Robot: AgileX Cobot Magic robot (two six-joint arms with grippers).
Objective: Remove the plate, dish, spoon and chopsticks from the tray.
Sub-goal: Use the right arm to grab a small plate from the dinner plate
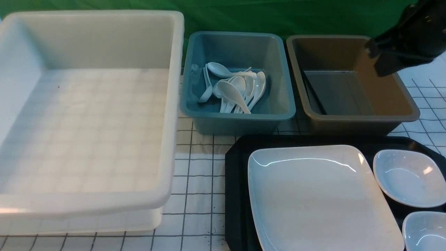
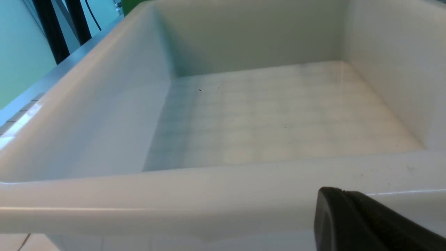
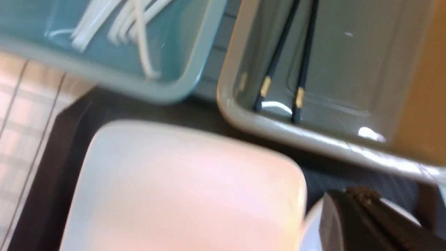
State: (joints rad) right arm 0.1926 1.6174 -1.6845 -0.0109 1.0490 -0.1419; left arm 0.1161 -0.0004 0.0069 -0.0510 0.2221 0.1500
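We see the large glossy white rounded-square plate (image 1: 324, 198) lying flat on the black tray (image 1: 235, 181), covering much of it. Just right of it on the tray sit a small white dish (image 1: 409, 177) and, nearer us, a second dish (image 1: 425, 232). The black, gold-banded chopsticks (image 3: 278, 52) lie side by side in the brown bin (image 1: 393, 101). White soup spoons (image 1: 231, 89) lie heaped in the blue bin (image 1: 275, 69).

Lab: green backdrop (image 1: 244, 17), gridded tabletop (image 1: 198, 181)

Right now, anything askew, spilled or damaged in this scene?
Nothing stands out. Spoons lie heaped inside the blue bin, chopsticks lie along one wall of the brown bin, plate and two small dishes sit flat on the tray. No spill or breakage visible; the right wrist view is blurred.
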